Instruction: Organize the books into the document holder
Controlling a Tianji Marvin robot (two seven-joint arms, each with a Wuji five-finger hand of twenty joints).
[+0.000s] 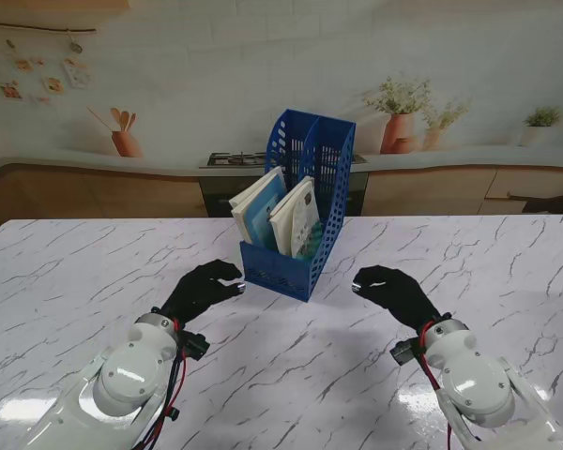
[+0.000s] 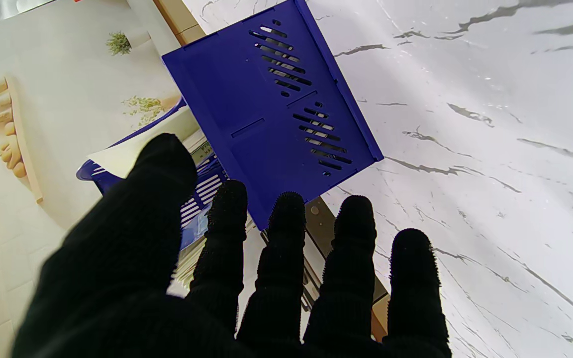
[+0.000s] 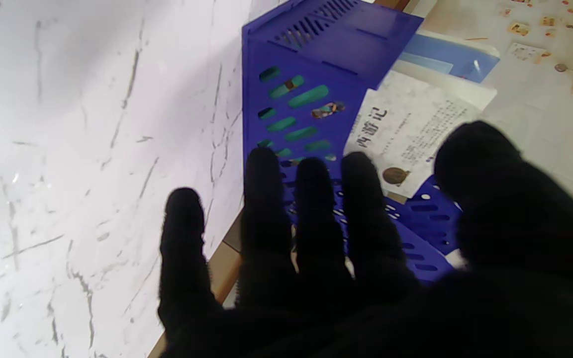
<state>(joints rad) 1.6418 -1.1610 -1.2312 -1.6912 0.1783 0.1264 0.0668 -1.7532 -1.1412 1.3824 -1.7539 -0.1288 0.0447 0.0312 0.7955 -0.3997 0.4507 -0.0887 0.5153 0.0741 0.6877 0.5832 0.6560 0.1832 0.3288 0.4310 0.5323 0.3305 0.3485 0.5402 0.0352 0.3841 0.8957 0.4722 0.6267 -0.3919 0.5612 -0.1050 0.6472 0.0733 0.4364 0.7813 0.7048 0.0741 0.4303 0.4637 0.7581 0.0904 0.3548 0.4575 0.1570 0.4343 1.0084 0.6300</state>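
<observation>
Books [image 1: 274, 214] stand in the blue document holder [image 1: 305, 187] on our surface [image 1: 66, 272]. Our left hand [image 1: 203, 289] and right hand [image 1: 392, 291] flank it, fingers spread, grasping nothing.

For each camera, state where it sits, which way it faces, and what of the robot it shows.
Stand view: above the shoulders, looking down at the table; shows both arms, left hand and right hand, flanking the holder with two books.
Left wrist view: looks along the left hand's fingers at the holder's wall.
Right wrist view: looks along the right hand's fingers at holder and books.
Shared: all show the holder.
</observation>
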